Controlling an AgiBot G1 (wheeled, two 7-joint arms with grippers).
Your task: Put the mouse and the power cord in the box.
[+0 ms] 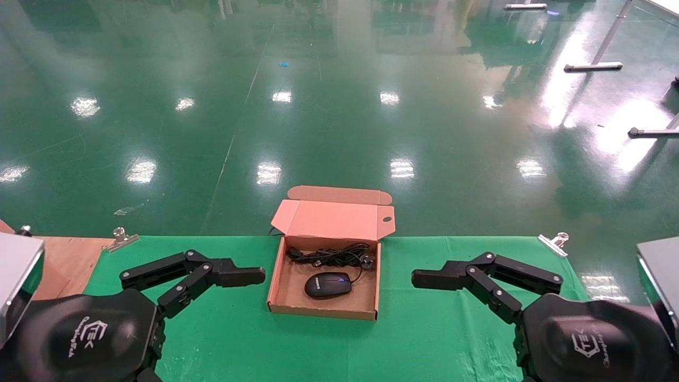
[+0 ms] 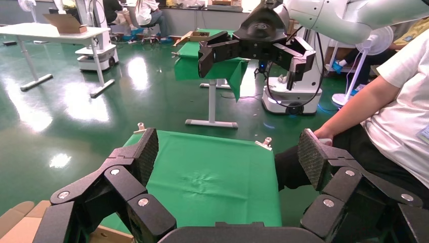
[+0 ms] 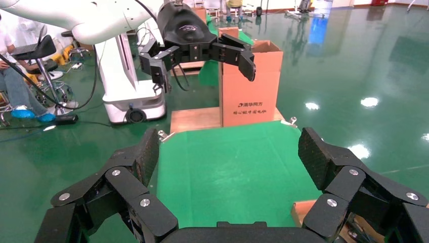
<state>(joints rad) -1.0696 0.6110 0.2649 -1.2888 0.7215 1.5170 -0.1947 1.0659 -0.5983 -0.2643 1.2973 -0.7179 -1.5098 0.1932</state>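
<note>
The left pincer (image 1: 257,276) hangs wide open and empty just left of the shallow square brown cardboard box (image 1: 281,305), its black padded fingers (image 2: 146,154) spread over bare green cloth in its own wrist view. The right pincer (image 1: 419,278) mirrors it on the box's right side, equally spread, gripping nothing, fingers (image 3: 316,157) well apart above the cloth.

Between them the box sits on the green-draped surface (image 1: 435,339) with its hinged lid (image 1: 331,218) standing open at the far side. Inside, the small black oval mouse (image 1: 328,285) lies near the box's front half, and the loosely bundled black power cord (image 1: 331,257) rests along the back wall beneath the lid. Both items appear already placed, so the loading looks complete.

The risks from here come from the arms themselves. Either pincer, well above the low cardboard walls, could clip a side on any low inward move and shove the light box across the cloth. The mouse's thin wire runs up into the cord bundle and could snag a finger, dragging the contents back out. One dark strand seems to trail behind the box's rear left corner; whether it is loose cable cannot be told.
</note>
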